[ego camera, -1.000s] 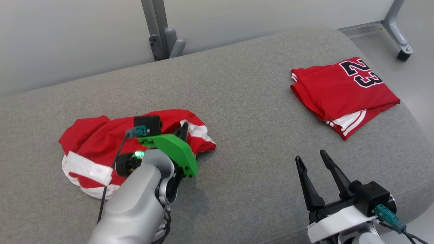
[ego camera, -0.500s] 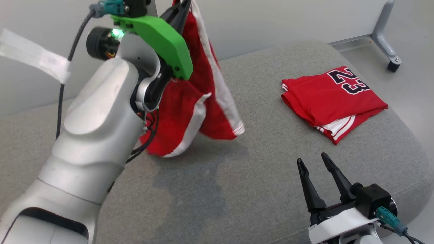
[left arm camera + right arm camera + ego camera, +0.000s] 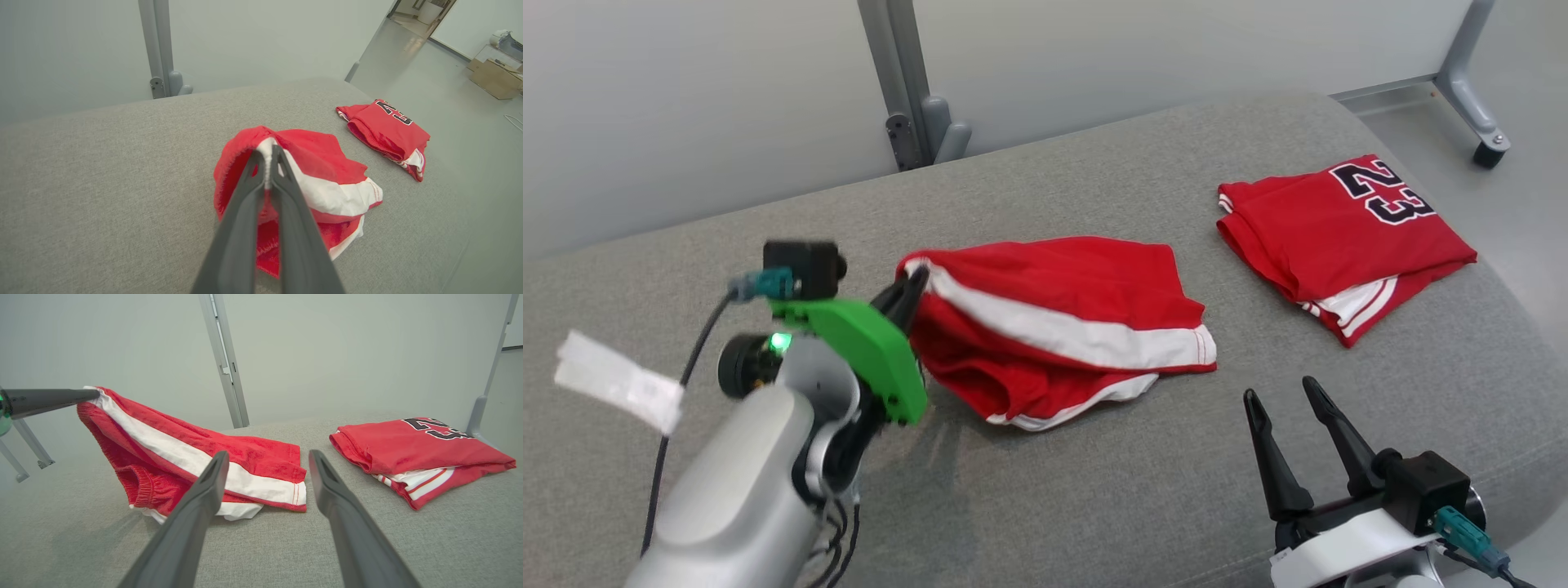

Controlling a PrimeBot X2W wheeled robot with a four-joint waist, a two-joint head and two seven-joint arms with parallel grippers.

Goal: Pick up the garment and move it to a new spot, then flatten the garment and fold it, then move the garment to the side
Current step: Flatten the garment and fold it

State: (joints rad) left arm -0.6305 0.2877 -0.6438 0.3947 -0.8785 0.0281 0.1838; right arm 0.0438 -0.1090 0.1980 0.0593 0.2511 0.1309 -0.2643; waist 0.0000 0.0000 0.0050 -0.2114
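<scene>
The garment (image 3: 1062, 318) is a pair of red shorts with white side stripes, lying mostly spread on the grey cushion (image 3: 1094, 490). Its left end is lifted off the cushion, and my left gripper (image 3: 915, 282) is shut on that white-striped edge. In the left wrist view the two dark fingers meet on the fabric (image 3: 322, 163) at the gripper's tips (image 3: 267, 153). My right gripper (image 3: 1278, 389) stands open near the front right, holding nothing. In the right wrist view its fingers (image 3: 268, 454) point at the garment (image 3: 196, 457), short of it.
A folded red jersey (image 3: 1347, 224) with the number 23 lies at the cushion's far right. A grey metal post (image 3: 907, 82) stands behind the cushion, and a frame leg with a caster (image 3: 1478, 90) stands on the floor at the right. Cartons sit far off (image 3: 494, 71).
My left gripper took the crumpled garment from the cushion's left, raised it high, then brought it down to the right, where most of it now lies. The right gripper stayed put; the camera shifted slightly.
</scene>
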